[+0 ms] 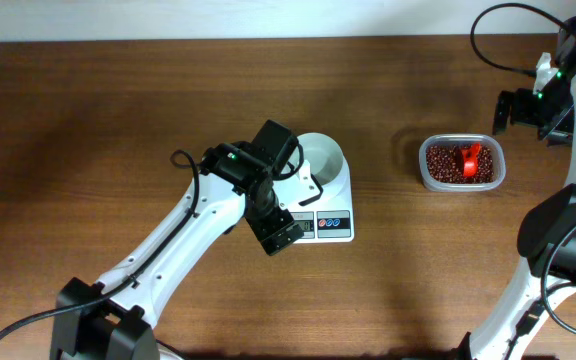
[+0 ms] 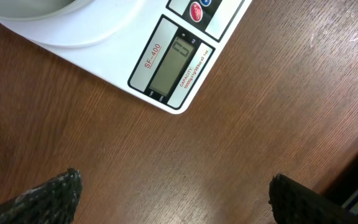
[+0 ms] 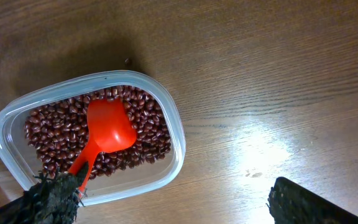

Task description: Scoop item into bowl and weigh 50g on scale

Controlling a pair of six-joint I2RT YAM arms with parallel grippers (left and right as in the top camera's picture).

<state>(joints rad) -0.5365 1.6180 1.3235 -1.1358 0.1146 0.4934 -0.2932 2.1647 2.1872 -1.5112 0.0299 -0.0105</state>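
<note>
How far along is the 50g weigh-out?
Done: bowl sits on the scale; display seems to read 0. In hand: nothing; left gripper open by the display, right gripper open near the tub, scoop lying on the beans. Left: all scooping and weighing; no beans visible in the bowl.

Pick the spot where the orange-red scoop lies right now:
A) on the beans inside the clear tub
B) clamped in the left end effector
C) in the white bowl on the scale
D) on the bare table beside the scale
A: the right wrist view shows the scoop lying on the beans inside the clear tub, and overhead no scoop shows in the bowl on the scale.
</note>
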